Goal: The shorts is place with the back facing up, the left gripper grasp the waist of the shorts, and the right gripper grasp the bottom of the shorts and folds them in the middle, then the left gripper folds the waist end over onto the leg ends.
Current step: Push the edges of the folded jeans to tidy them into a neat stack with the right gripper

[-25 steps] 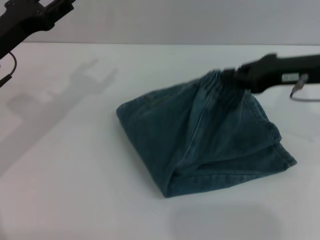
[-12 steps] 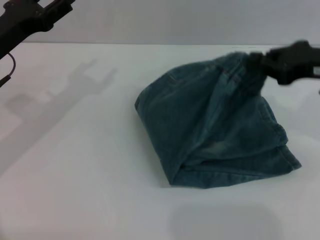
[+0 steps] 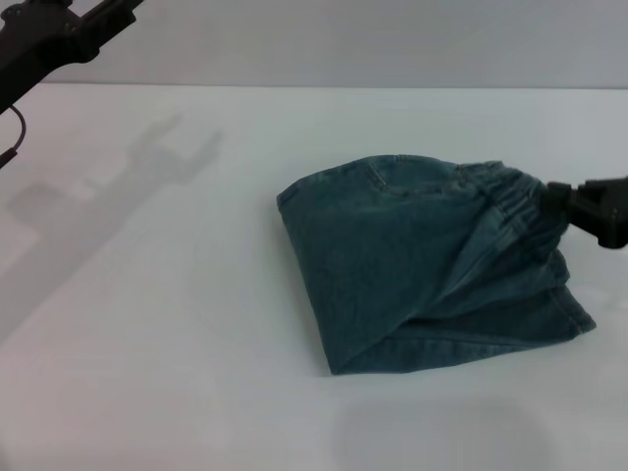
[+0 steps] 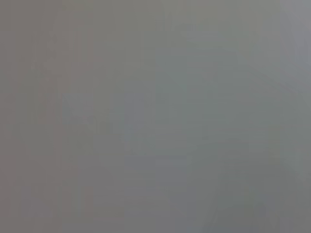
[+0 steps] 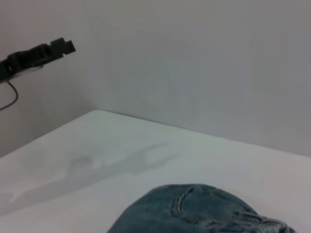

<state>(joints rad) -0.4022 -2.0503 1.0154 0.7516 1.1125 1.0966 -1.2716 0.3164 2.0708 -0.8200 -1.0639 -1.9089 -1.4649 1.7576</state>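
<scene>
On the white table (image 3: 147, 324), in the head view, the faded blue denim shorts (image 3: 412, 265) lay folded right of centre. The black blocky right gripper (image 3: 551, 204) pinched their ruffled elastic waist (image 3: 505, 196) at the right edge. The slim black left gripper (image 3: 93, 22) hung far left, raised (fingers' state indiscernible). From the left wrist, only grey showed. From the right wrist, the shorts (image 5: 194, 211) lay near, the left gripper (image 5: 53, 48) far off.

You see the shorts (image 5: 194, 213) bunched low on the white table (image 5: 97, 155), the left gripper (image 5: 53, 48) raised far off.
</scene>
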